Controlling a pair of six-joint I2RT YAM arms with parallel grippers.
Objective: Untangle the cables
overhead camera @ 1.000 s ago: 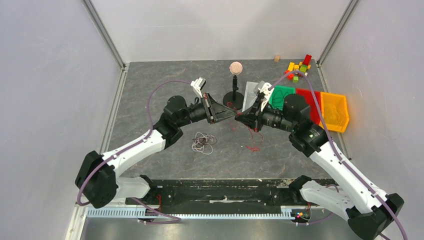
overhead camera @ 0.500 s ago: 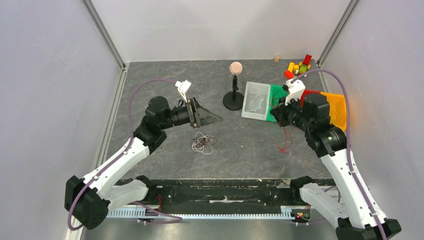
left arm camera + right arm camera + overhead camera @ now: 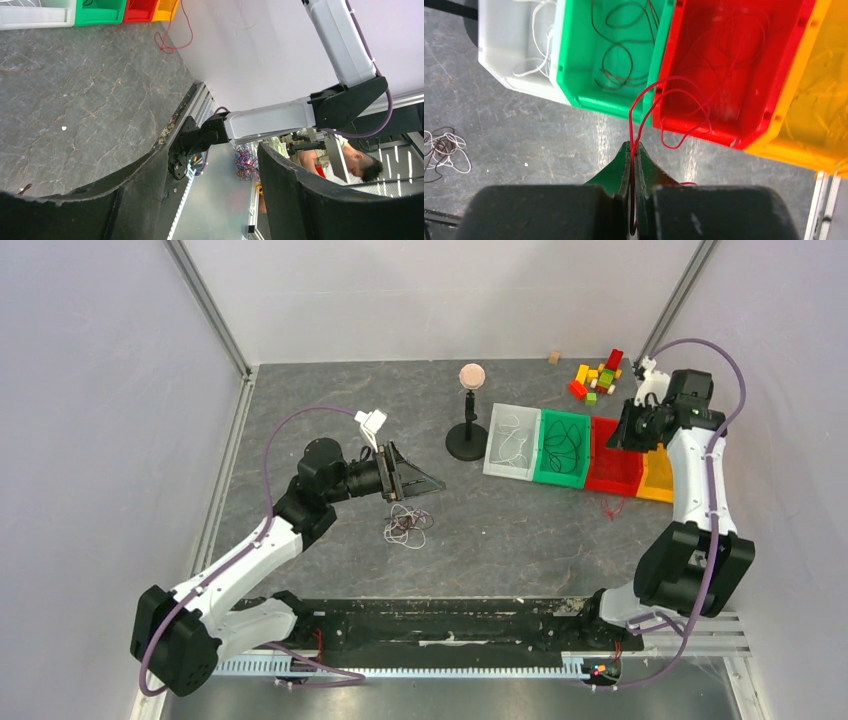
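Grey stone-patterned tabletop (image 3: pixel 300 385) boxed in by plain pale walls (image 3: pixel 100 390).
Metal corner posts (image 3: pixel 208 308) rise at far left and far right; a slotted rail (image 3: pixel 450 672) runs along the near edge; light is even.

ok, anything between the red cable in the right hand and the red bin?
Nothing visible. The right hand pinches the red cable just short of the red bin. The cable's loops cross the bin's near rim, and the bin is open-topped.

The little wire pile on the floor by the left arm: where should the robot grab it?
Probably from straight above, pinching one loop that sticks out at the edge of the wire pile. It lies flat, thin and loose on the floor, so coming in sideways would likely just push it along.
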